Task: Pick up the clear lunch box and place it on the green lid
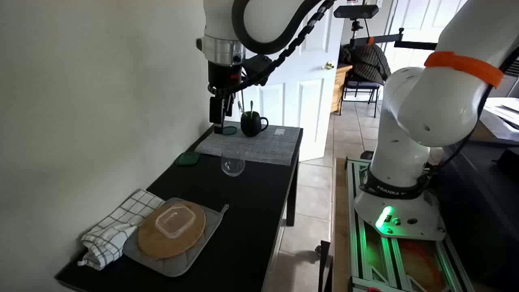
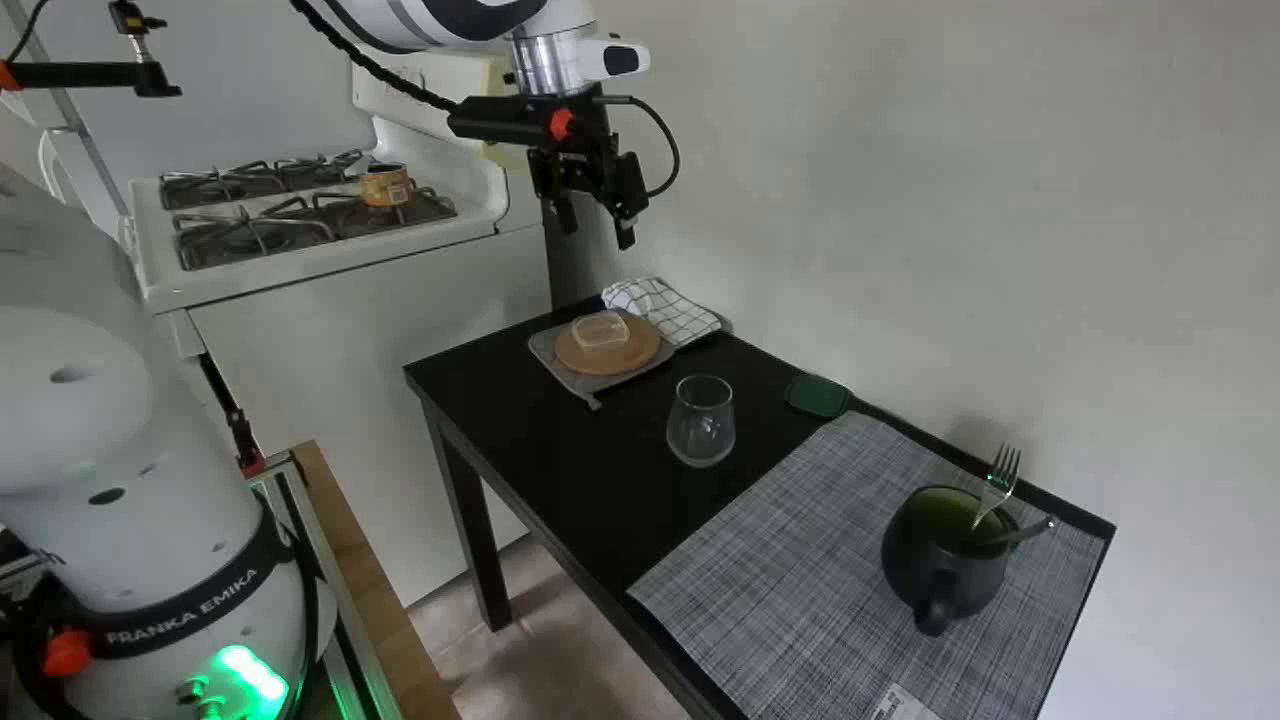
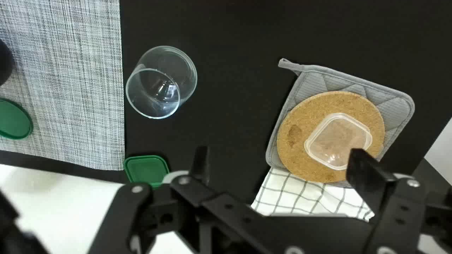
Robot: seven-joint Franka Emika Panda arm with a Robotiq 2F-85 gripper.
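Observation:
The clear lunch box [image 1: 175, 221] sits on the round tan board [image 1: 152, 239], and it also shows in an exterior view [image 2: 600, 330] and in the wrist view [image 3: 337, 141]. The green lid [image 1: 187, 158] is a small, flat, rounded square at the wall-side table edge, beside the grey mat. It also shows in an exterior view [image 2: 817, 396] and the wrist view [image 3: 147, 170]. My gripper [image 2: 597, 228] is open and empty, high above the table. In the wrist view the right fingertip overlaps the lunch box's corner, and the gripper [image 3: 279, 155] touches nothing.
A clear glass [image 2: 701, 425] stands between board and grey mat [image 2: 800, 560]. A dark mug [image 2: 945, 555] with cutlery and a round green piece [image 3: 14, 120] are on the mat. The board rests on a grey pot holder [image 3: 395, 109] by a checked cloth [image 3: 303, 192]. The wall is close.

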